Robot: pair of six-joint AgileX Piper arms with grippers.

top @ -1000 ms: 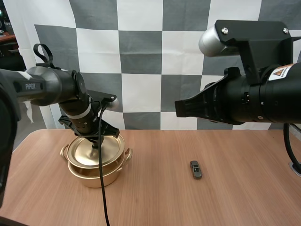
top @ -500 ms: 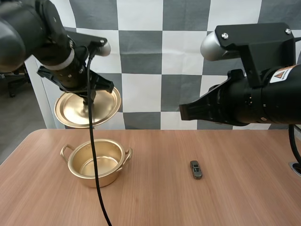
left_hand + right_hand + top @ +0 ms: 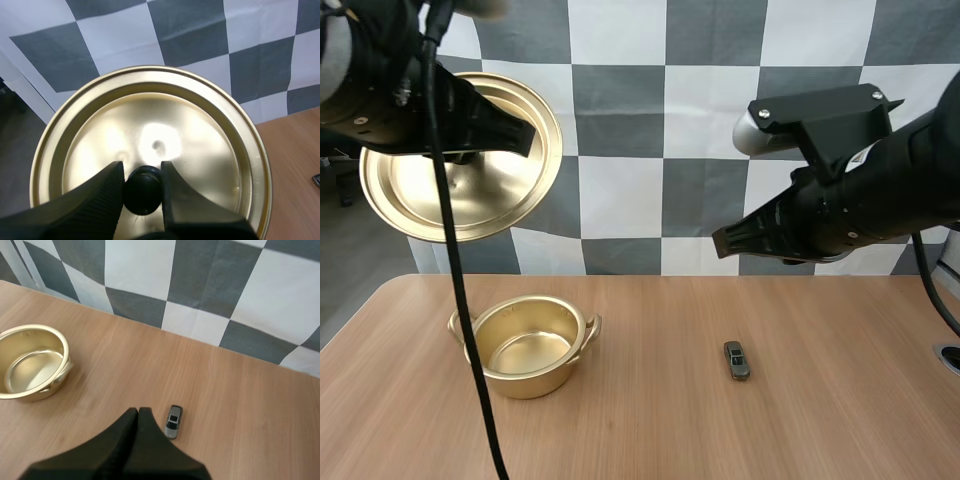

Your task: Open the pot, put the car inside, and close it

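Note:
The gold pot (image 3: 527, 379) (image 3: 24, 390) stands open and empty on the table's left side; it also lies far off to the left of the right gripper. High above it my left gripper (image 3: 142, 186) is shut on the black knob (image 3: 142, 192) of the gold lid (image 3: 205, 145). The lid (image 3: 460, 165) is tilted so its top faces the high view. A small grey toy car (image 3: 736, 360) lies on the table right of centre. My right gripper (image 3: 138, 416) is shut on nothing, its tips high above the table.
The wooden table (image 3: 640, 430) has bare room between pot and car and along its front. A round dark fitting (image 3: 950, 357) sits at the table's right edge. My right arm (image 3: 840, 215) hangs above the car's side of the table.
My left arm has lifted the lid off the pot, carried it up and to the left, and tilted it. The right arm has shifted slightly lower.

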